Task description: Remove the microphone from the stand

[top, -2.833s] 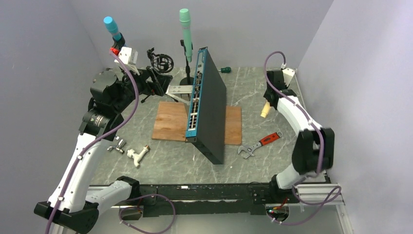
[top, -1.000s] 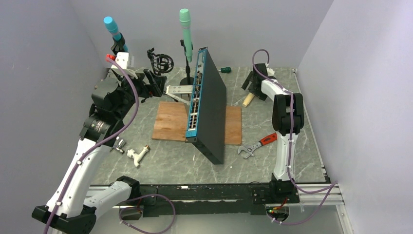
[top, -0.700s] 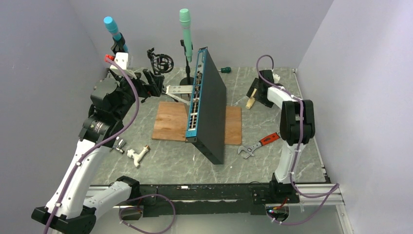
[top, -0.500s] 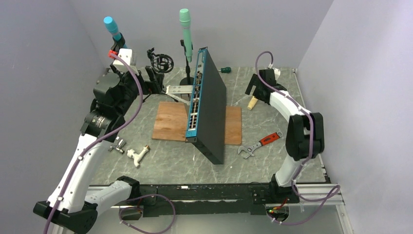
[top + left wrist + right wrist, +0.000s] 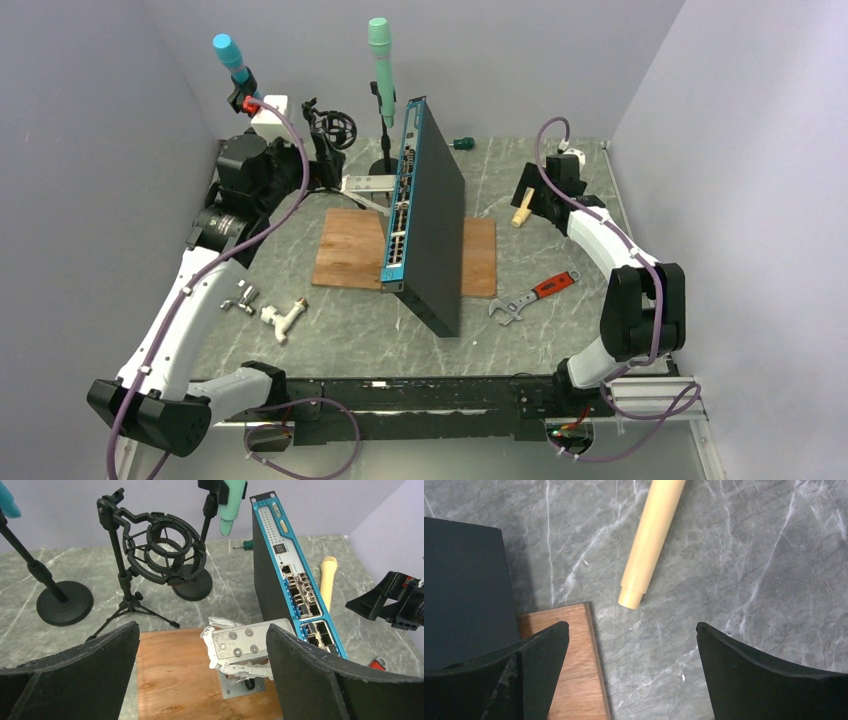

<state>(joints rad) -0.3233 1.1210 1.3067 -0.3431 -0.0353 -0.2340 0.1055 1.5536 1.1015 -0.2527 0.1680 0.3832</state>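
Right hand (image 5: 632, 625), released and empty, hovers over the cream microphone (image 5: 651, 545) lying flat toward the worktop's (image 5: 749, 580) far right corner.

The table (image 5: 350, 320) is grey stone veined with white; the mint-green microphone (image 5: 380, 60) and the teal microphone (image 5: 228, 50) stand out against pale lilac walls (image 5: 500, 60); the round stand base (image 5: 64, 602) is matte black; the network switch (image 5: 432, 225) has a bright blue face and black sides; the board (image 5: 350, 250) is reddish-brown wood grain; the cylinder (image 5: 651, 537) is cream; the wrench (image 5: 533, 295) has a red handle; the left arm (image 5: 185, 320) is white.
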